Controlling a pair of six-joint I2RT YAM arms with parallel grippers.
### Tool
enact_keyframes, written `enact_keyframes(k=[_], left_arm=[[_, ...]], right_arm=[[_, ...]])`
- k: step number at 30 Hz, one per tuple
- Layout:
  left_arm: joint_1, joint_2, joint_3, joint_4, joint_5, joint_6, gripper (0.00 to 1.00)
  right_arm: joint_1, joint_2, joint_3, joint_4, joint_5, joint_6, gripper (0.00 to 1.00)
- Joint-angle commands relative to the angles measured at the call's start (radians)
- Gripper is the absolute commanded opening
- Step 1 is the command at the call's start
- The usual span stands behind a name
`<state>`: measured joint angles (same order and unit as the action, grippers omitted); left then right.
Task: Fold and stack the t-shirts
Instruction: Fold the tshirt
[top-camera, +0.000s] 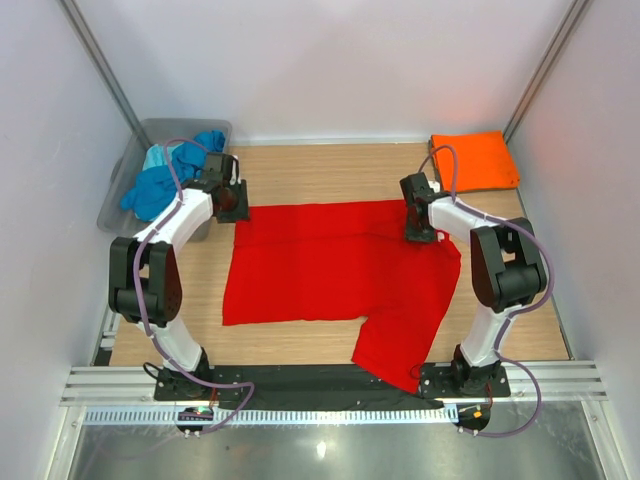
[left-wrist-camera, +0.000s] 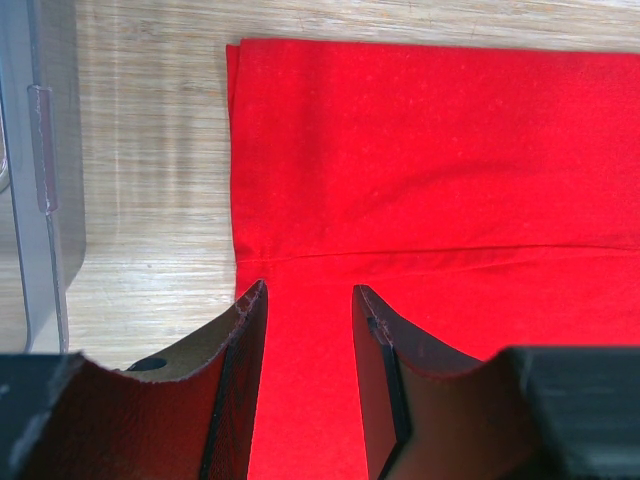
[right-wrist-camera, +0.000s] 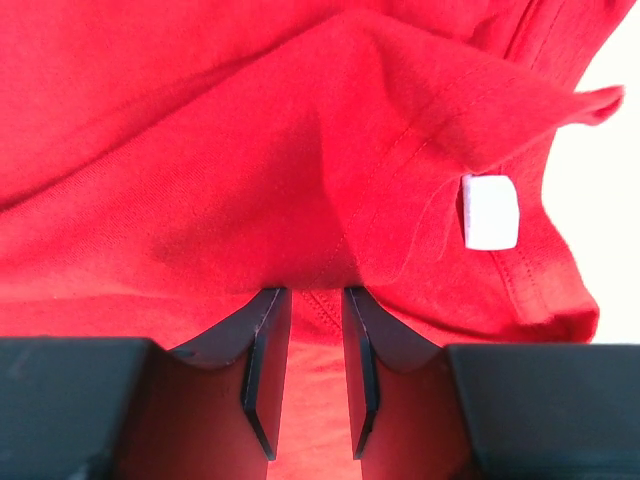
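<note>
Your red t-shirt (top-camera: 340, 265) lies spread mid-desk (top-camera: 320, 165). Left hand (left-wrist-camera: 308, 330) gapes over its edge, gripping nothing. Right hand (right-wrist-camera: 308, 330) is still open at the cloth; folds hide contact.

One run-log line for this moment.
red t-shirt: half-folded, mid-table | left tool: open over its corner | right tool: part open at cloth | orange t-shirt: folded, far right

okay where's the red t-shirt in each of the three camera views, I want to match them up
Top external: the red t-shirt lies spread across the table's middle, between the two arms.
Left wrist: it fills the right and lower part, its left edge against bare wood.
Right wrist: it fills nearly the whole picture, bunched, with a white tag showing.
Shared landmark, top and left wrist views only: the shirt's folded far edge.
</note>
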<state>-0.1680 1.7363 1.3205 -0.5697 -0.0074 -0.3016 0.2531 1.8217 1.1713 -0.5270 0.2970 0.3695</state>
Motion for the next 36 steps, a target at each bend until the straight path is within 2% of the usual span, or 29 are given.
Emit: enact_keyframes(k=[1, 14, 20, 21, 24, 31, 36], left_arm=[[-0.002, -0.011, 0.013, 0.007, -0.009, 0.016, 0.41], [-0.002, -0.006, 0.014, 0.007, -0.012, 0.019, 0.41], [-0.002, -0.004, 0.014, 0.005, -0.011, 0.019, 0.41], [-0.002, -0.004, 0.014, 0.004, -0.014, 0.019, 0.40], [-0.002, -0.004, 0.013, 0.004, -0.014, 0.019, 0.41], [-0.002, -0.009, 0.009, 0.002, -0.017, 0.019, 0.40], [-0.002, -0.012, 0.009, 0.002, -0.016, 0.019, 0.40]], right_arm=[[-0.002, 0.010, 0.054, 0.033, 0.042, -0.009, 0.33], [-0.012, 0.056, 0.105, 0.045, 0.057, -0.052, 0.33], [-0.026, 0.054, 0.105, 0.062, 0.033, -0.089, 0.19], [-0.028, 0.054, 0.102, 0.061, 0.033, -0.093, 0.12], [-0.032, 0.051, 0.100, 0.056, 0.024, -0.098, 0.01], [-0.032, -0.010, 0.091, 0.013, -0.039, -0.086, 0.01], [-0.034, -0.113, 0.059, -0.021, -0.093, -0.069, 0.01]])
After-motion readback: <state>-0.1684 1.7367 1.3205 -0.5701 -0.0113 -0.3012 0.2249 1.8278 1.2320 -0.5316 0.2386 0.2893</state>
